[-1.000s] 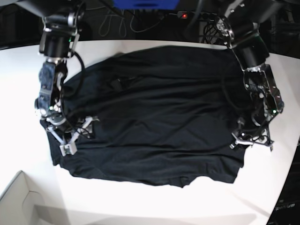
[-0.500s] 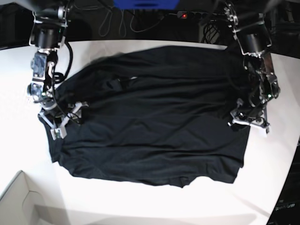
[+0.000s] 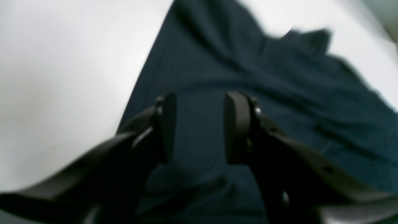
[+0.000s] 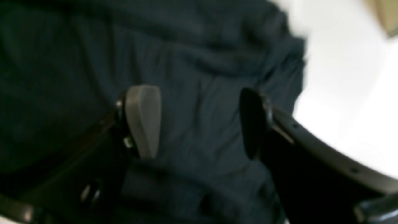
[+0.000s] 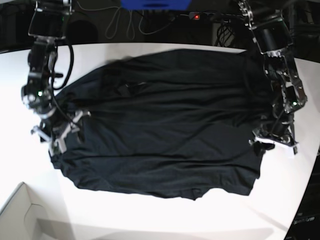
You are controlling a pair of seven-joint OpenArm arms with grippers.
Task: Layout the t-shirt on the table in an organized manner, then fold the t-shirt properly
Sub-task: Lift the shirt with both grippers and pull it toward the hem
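t-shirt (image 5: 165, 120): 1, black, only cloth
desk (image 5: 20, 165): 1, white
robot arms: 2, one left, one right
grippers: 2, left gripper (image 5: 274, 141), right gripper (image 5: 62, 129)
pale box corner (image 5: 20, 215): 1, near left
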